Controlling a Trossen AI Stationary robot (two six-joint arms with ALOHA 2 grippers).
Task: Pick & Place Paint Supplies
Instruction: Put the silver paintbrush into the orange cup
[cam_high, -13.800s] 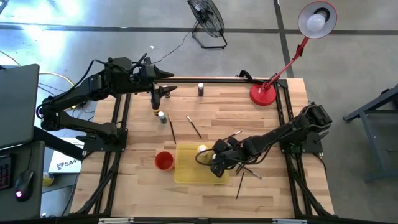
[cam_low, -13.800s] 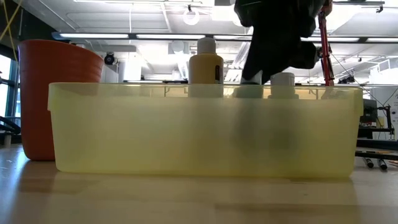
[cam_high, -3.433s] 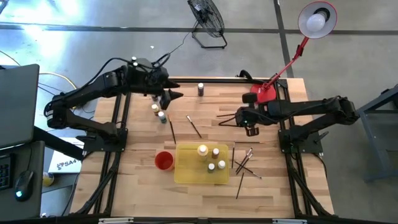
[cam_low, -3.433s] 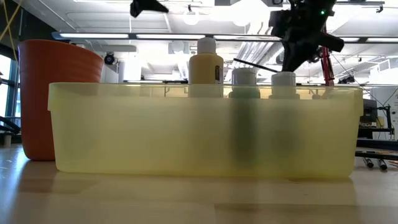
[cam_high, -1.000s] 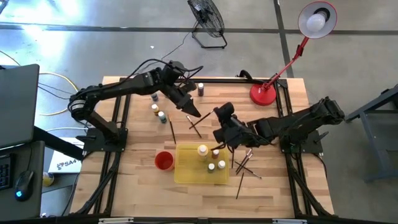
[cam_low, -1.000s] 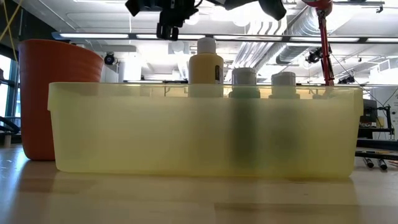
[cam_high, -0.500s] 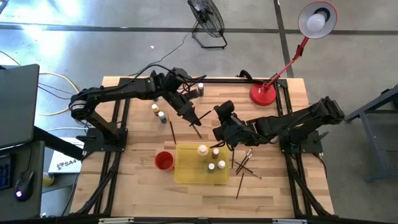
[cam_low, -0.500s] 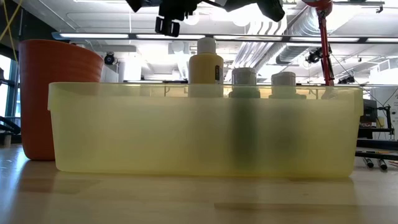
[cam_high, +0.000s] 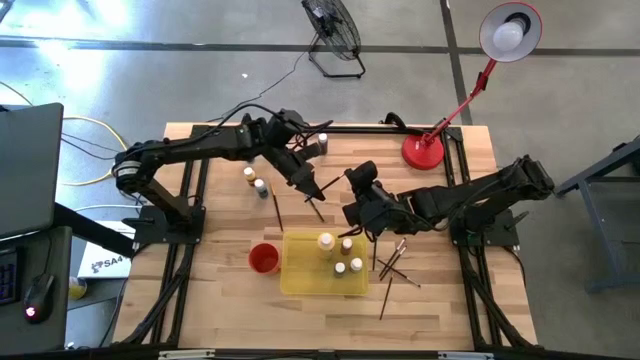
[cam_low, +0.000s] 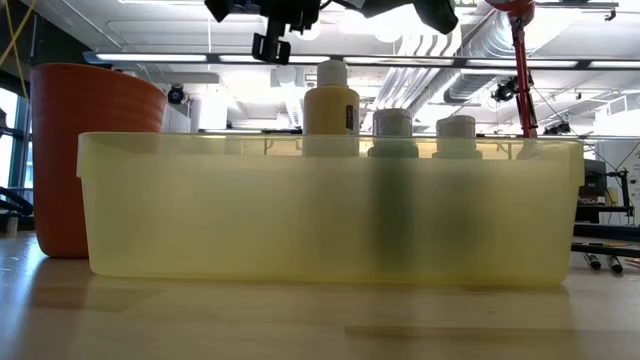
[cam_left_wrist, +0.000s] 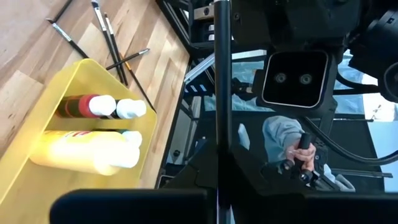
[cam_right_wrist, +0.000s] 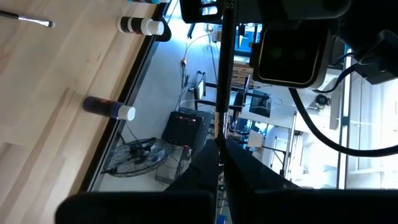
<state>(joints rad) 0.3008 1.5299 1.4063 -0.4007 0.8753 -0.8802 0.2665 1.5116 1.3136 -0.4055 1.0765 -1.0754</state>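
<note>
**Both tools pinched on one brush behind the yellow tray**

While the high view shows the left tool (cam_high: 312, 189) clamped on a paintbrush (cam_high: 316, 205) just behind the yellow tray (cam_high: 298, 278), the right tool (cam_high: 349, 219) beside it grips the same brush (cam_right_wrist: 219, 93); four bottles (cam_high: 326, 242) stand inside. Low view: three caps (cam_low: 331, 72) top the tray's rim

Both pincers (cam_high: 312, 190) (cam_high: 352, 222) closed mid-table
</note>
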